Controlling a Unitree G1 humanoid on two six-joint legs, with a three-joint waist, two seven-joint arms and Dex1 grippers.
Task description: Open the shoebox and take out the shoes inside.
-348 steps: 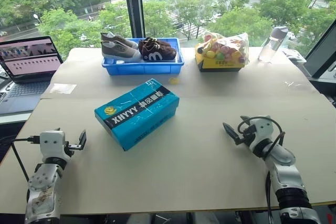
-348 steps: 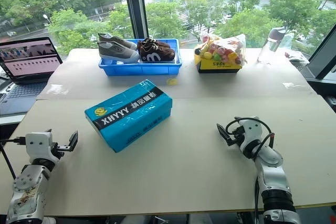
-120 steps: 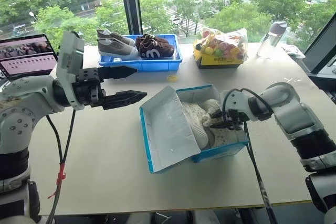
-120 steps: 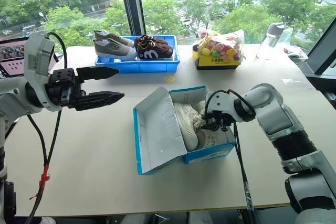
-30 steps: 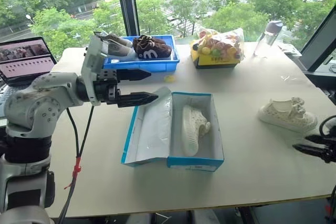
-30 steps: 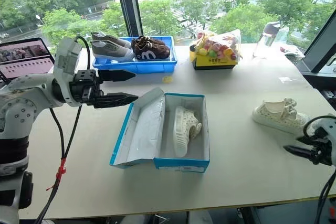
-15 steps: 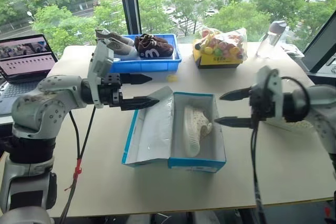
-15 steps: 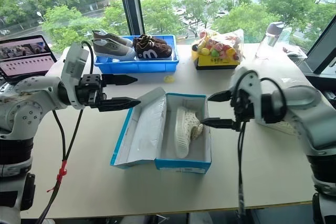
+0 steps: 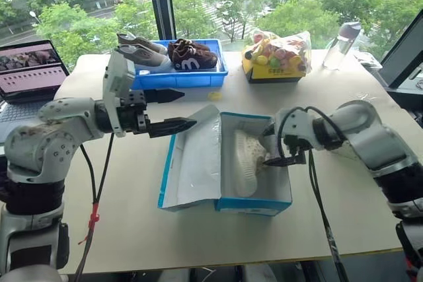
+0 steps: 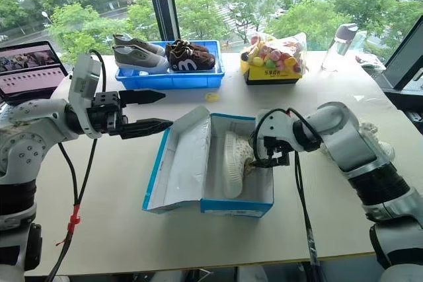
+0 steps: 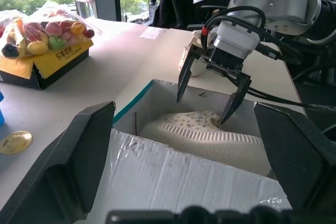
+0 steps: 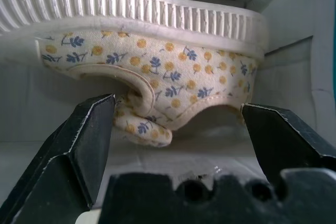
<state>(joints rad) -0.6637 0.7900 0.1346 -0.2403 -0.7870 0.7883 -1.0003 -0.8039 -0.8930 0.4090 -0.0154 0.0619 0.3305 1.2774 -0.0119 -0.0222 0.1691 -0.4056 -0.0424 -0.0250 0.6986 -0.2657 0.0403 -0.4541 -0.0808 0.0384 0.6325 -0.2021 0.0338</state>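
Right hand is down inside the open shoebox in the middle of the counter, fingers spread wide around the collar of the one shoe lying on its side in there — nothing gripped yet. The risk: closing on just that soft flowered lining, which could fold and slip, or the lift dragging the light box along. Left hand hovers wide open and empty over the lid — not holding the box down.
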